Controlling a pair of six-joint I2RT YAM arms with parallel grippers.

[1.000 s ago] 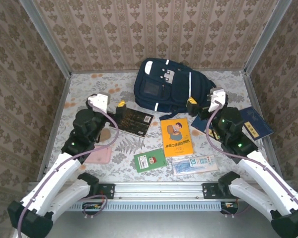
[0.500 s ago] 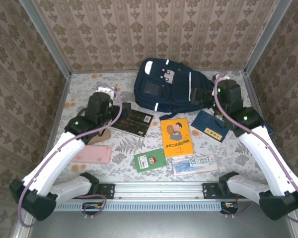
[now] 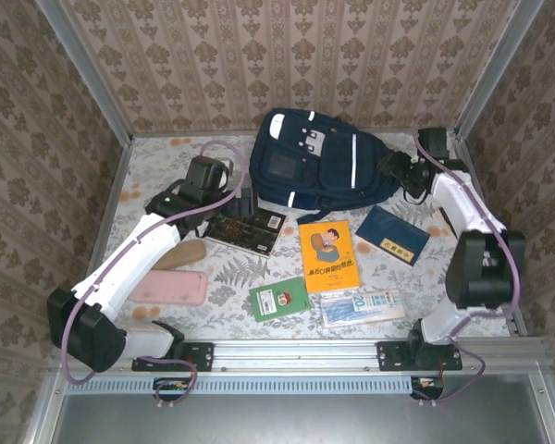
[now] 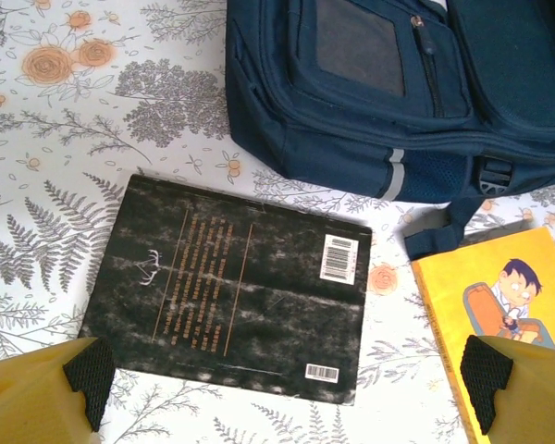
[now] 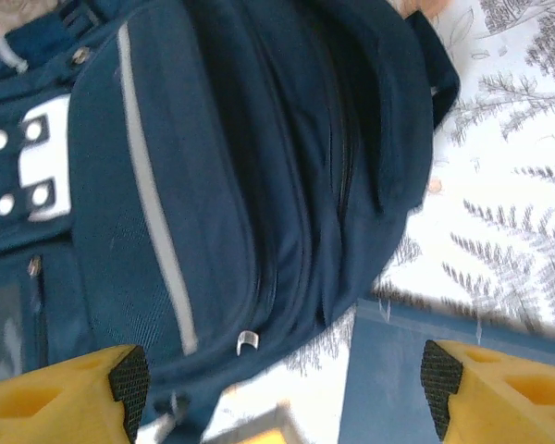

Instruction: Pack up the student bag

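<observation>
Risks pinching only slack fabric, or shoving the closed-looking student bag (image 3: 310, 166) lying at the back of the tabletop (image 3: 166, 157), with the spread right end effector (image 5: 285, 370) at its side, while holding the left end effector (image 4: 289, 370) spread wide above the black book (image 4: 231, 287).

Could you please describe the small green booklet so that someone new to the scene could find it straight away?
Start at the navy student bag at the back of the table, then drop to the yellow book just in front of it. The small green booklet lies off that book's near left corner, the only green thing there, smaller than every book around it.
</observation>
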